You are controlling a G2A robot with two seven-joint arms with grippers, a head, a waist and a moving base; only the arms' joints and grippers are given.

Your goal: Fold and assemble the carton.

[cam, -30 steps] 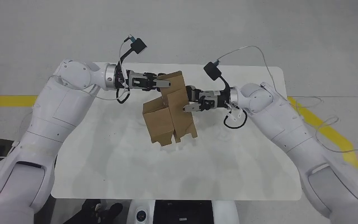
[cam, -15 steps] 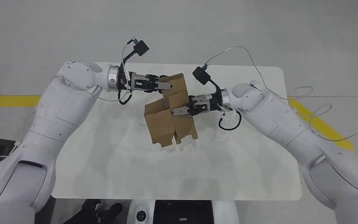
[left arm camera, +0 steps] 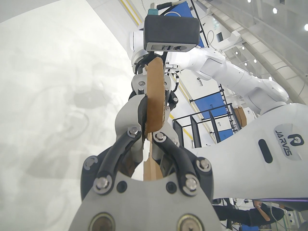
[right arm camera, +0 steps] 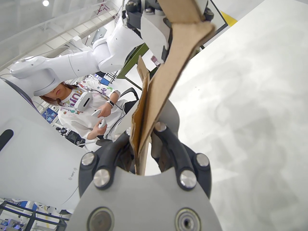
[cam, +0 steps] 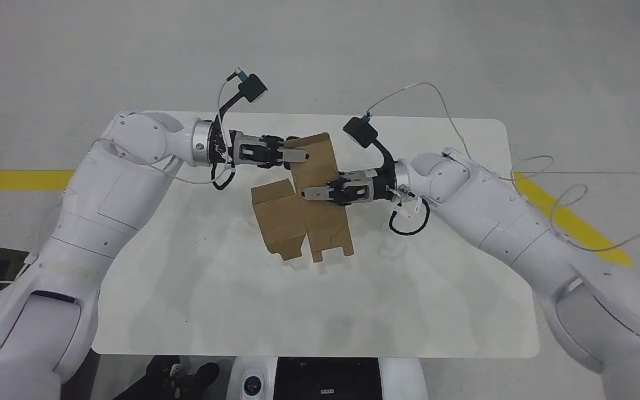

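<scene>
A brown cardboard carton [cam: 300, 210], partly unfolded with several flaps, hangs above the middle of the white table [cam: 200, 300]. My left gripper [cam: 297, 154] is shut on its far upper flap, and the flap's edge [left arm camera: 154, 102] runs between the fingers [left arm camera: 127, 118]. My right gripper [cam: 312, 194] is shut on a side panel near the carton's middle; in the right wrist view the cardboard [right arm camera: 154, 102] is pinched between the black fingers [right arm camera: 166, 133]. The two grippers face each other across the carton, close together.
The white table's far rounded corner [cam: 490, 125] lies behind the right arm. Bare tabletop lies in front of the carton and to both sides. A yellow floor line [cam: 30, 180] runs past the table's ends.
The right gripper slid further left onto the carton and the right arm's wrist turned. The carton's lower panels swung slightly left and down; the left gripper kept its hold.
</scene>
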